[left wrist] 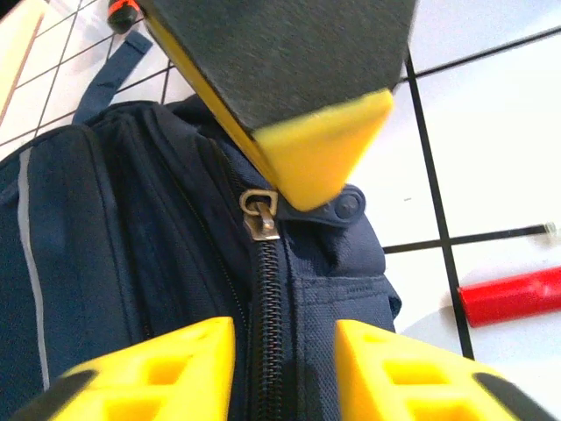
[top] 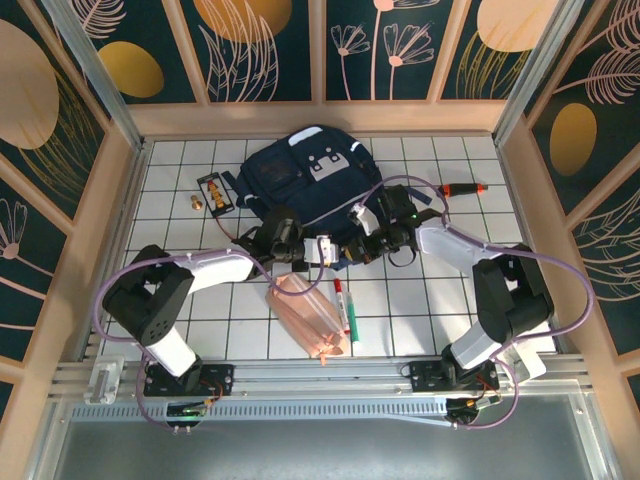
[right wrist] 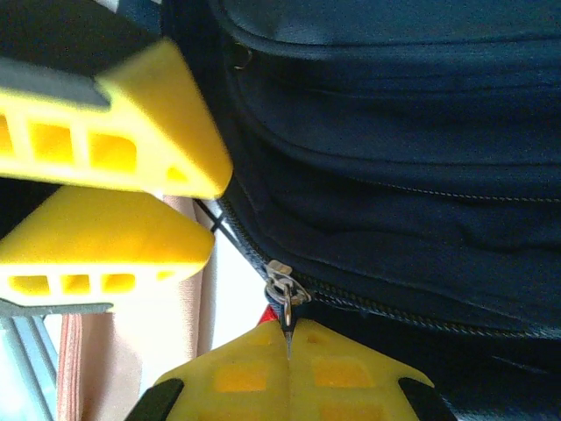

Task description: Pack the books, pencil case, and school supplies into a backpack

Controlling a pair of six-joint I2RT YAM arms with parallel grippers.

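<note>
The navy backpack (top: 305,175) lies on the tiled table, its near edge between my two grippers. My right gripper (right wrist: 289,338) is shut on the metal zipper pull (right wrist: 282,288) of the backpack (right wrist: 394,132). My left gripper (left wrist: 285,338) is open, its yellow fingers on either side of the closed zipper line (left wrist: 266,298); the right gripper's fingertip (left wrist: 329,149) sits over the pull (left wrist: 260,215). The pink pencil case (top: 310,318) lies in front of both grippers (top: 318,250) (top: 352,250), with the marker pen (top: 343,305) beside it. The books are out of view.
A red-and-black handled tool (top: 465,188) lies right of the backpack. A small black card with orange pieces (top: 213,192) lies to its left. Wooden walls enclose the table on three sides. The marker's red cap (left wrist: 513,296) shows close to the backpack's corner.
</note>
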